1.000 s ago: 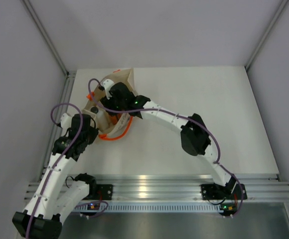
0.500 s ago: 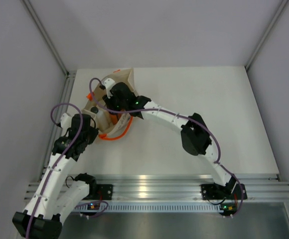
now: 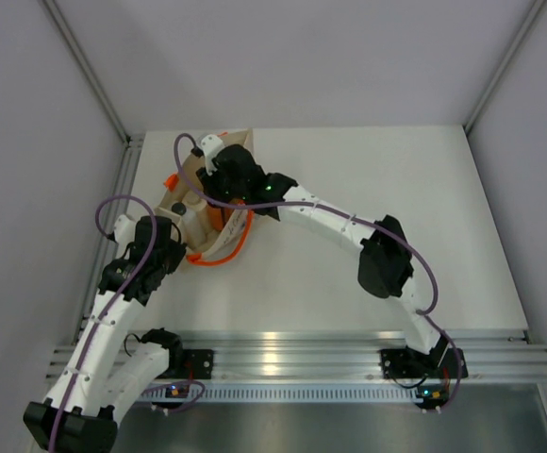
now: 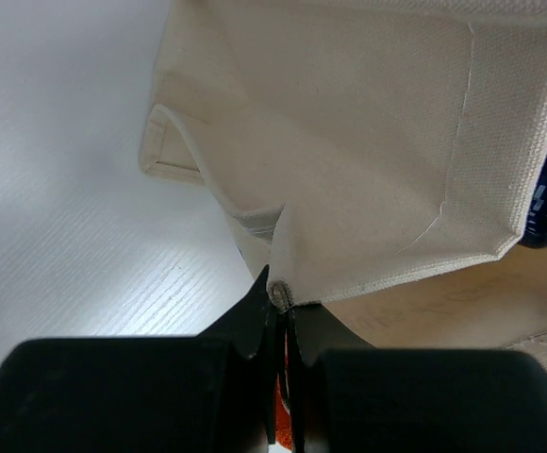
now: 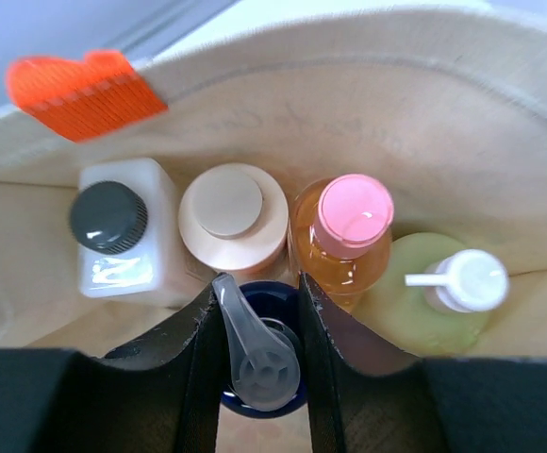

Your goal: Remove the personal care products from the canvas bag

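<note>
The canvas bag point(image 3: 242, 151) stands open at the table's far left. In the right wrist view I look down into the bag point(image 5: 368, 104). Inside stand the clear bottle with dark cap point(image 5: 109, 219), the cream squat bottle point(image 5: 233, 212), the peach bottle with pink cap point(image 5: 353, 214) and the yellow-green bottle with white cap point(image 5: 448, 283). My right gripper point(image 5: 257, 283) is inside the bag, its fingers closed against the dark-blue top point(image 5: 259, 373) of the pump bottle. My left gripper point(image 4: 281, 300) is shut on the bag's hem point(image 4: 368, 160) at its near side.
An orange loop handle point(image 3: 219, 259) hangs out at the bag's near side, and an orange handle end point(image 5: 83, 90) sits on the far rim. A metal post and rail point(image 3: 127, 165) run along the table's left edge. White table point(image 3: 387, 198) lies to the right.
My right gripper has risen and its elbow has swung right. My left arm has not moved.
</note>
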`<state>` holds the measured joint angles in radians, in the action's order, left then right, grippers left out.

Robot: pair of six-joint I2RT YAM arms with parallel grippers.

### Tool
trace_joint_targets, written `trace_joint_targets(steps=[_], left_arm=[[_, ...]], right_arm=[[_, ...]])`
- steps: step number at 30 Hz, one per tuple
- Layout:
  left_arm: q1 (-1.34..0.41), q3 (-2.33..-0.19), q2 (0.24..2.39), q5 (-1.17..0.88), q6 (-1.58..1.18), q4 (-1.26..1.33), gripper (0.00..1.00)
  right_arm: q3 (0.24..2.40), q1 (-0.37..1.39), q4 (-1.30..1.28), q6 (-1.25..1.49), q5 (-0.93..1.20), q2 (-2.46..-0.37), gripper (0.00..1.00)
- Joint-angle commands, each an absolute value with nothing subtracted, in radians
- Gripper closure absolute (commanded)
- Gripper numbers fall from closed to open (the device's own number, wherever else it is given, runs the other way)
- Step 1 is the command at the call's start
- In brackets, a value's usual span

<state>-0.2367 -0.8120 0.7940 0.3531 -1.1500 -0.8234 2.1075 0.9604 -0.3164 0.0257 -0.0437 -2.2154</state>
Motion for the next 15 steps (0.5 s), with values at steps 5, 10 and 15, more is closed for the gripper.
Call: trace_joint_targets(steps=[5,10,15], left_arm=[[-0.235,-0.819,0.805,0.373,-1.143,-0.907,1.0],[-0.235,-0.821,0.802,0.376,-1.143,-0.907,1.0],[-0.235,-0.819,0.808,0.371,-1.147,-0.905,1.0]], right_arm=[[2.151,0.989,-0.242,-0.03,-0.06,-2.014,1.0],[2.152,1.009,-0.248,-0.043,-0.055,-1.938,1.0],[2.16,1.017,-0.255,-0.045,-0.055,-1.867,1.0]])
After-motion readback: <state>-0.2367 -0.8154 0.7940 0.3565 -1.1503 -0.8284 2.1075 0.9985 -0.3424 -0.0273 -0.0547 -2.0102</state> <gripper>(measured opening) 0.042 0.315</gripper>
